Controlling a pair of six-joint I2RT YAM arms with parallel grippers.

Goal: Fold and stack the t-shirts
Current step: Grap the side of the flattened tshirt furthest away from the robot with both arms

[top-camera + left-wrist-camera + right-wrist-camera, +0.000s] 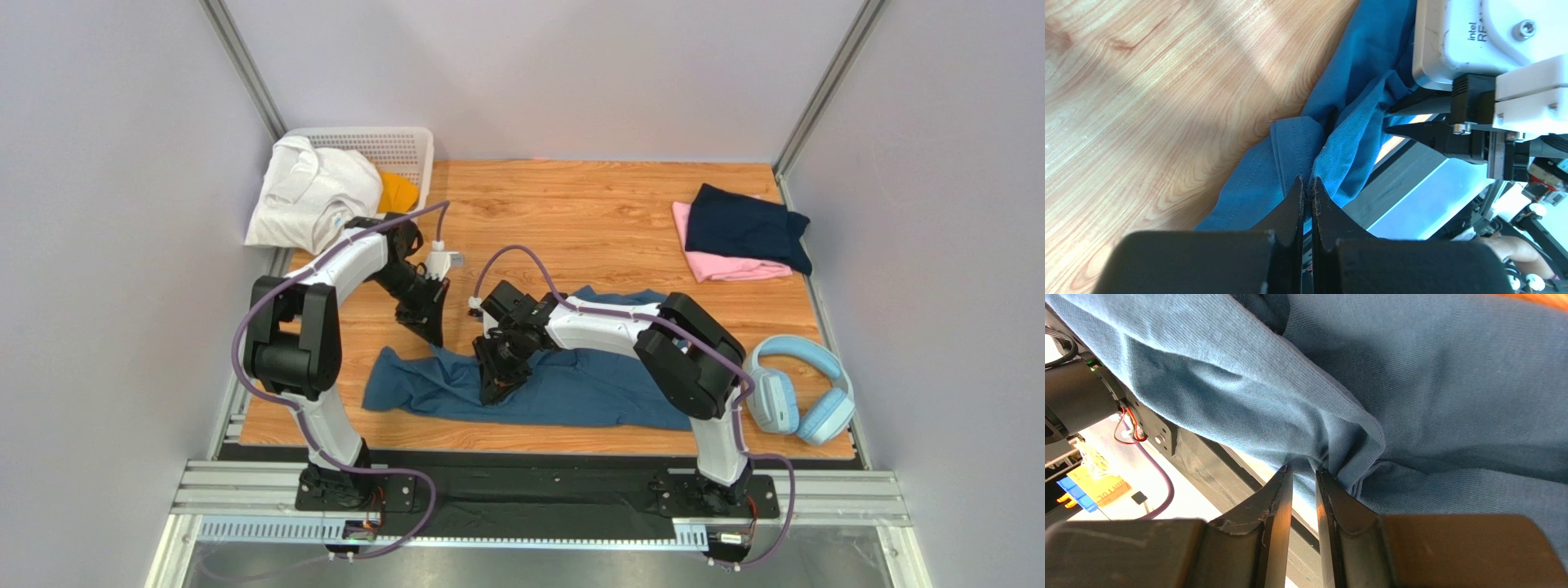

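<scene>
Teal-blue t-shirt (589,390) lies crumpled by the near edge of your table (589,202). Your left gripper (1309,184) pinches its hemmed edge and your right gripper (1303,471) sits parted at a fold, with bare wood open beyond.

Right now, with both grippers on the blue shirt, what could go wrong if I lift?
1. The right gripper is parted and the left gripper pinches only a thin fold of the blue shirt at the fingertips; it may slip out.
2. The grippers sit close together, so they might collide when spreading the cloth.
</scene>
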